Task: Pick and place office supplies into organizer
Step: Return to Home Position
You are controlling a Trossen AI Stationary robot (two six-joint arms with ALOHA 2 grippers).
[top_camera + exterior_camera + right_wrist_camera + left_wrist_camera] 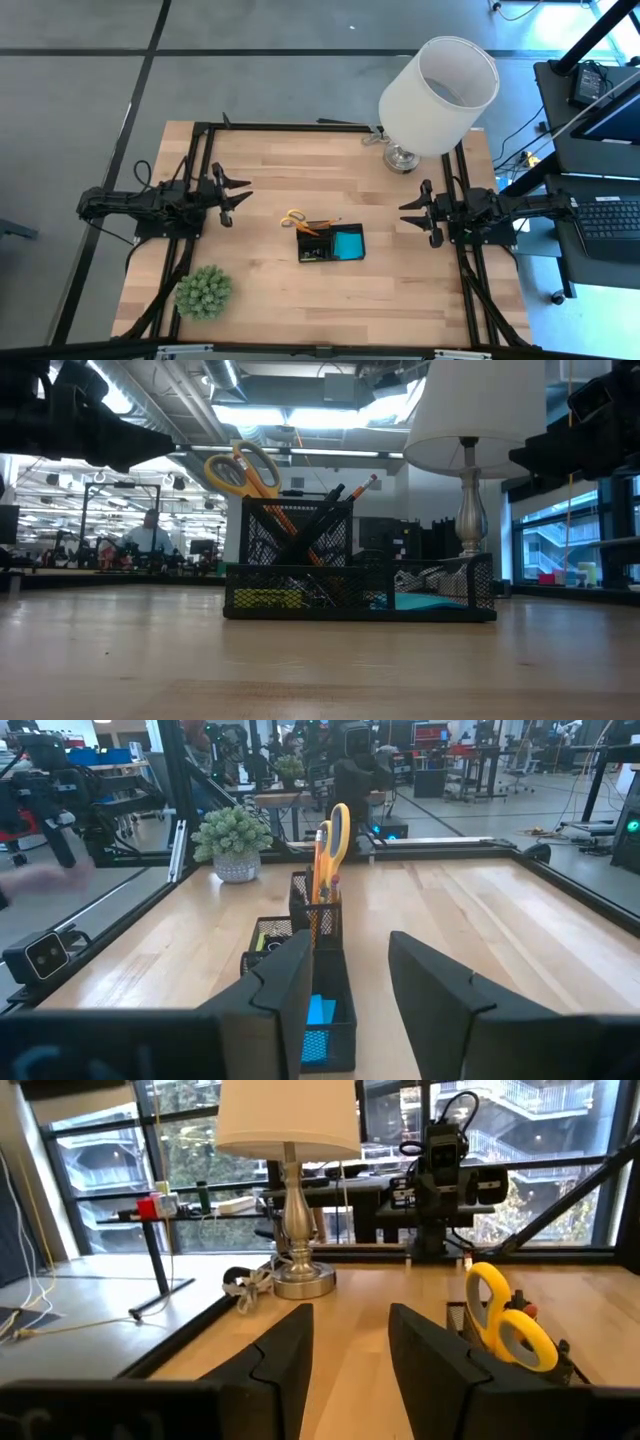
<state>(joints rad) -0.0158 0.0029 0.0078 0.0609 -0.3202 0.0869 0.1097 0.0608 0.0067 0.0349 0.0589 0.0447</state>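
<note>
1. Organizer, a low black mesh tray with a taller cup at one end, sat near the middle of the wooden table. In the high view its long axis ran from 9 o'clock to 3 o'clock.
2. Inside it, yellow-handled scissors stood in the cup, handles up and leaning toward 10 o'clock. Pens and pencils stood crossed beside them. The blue pad lay flat in the compartment at the 3 o'clock end.
3. The left gripper hung at the table's 9 o'clock edge. Its fingers were apart and held nothing. The organizer lay at about 4 o'clock from it, well apart.
4. The right gripper hung at the 3 o'clock edge. Its fingers were also apart and empty. The organizer lay between 8 and 9 o'clock from it, and nearer to this gripper than to the left one.
5. Both grippers pointed inward along the tray's long axis, one facing each short end.
6. A white lamp stood at the table's 1 o'clock corner. A green spiky plant stood at the 7 o'clock corner.
7. Judging by this, the sorting looked finished, since no loose supplies showed on the wood. Each arm seemed to be at or close to its resting pose. Any move left would be away from the tray, with nothing to carry.
</note>
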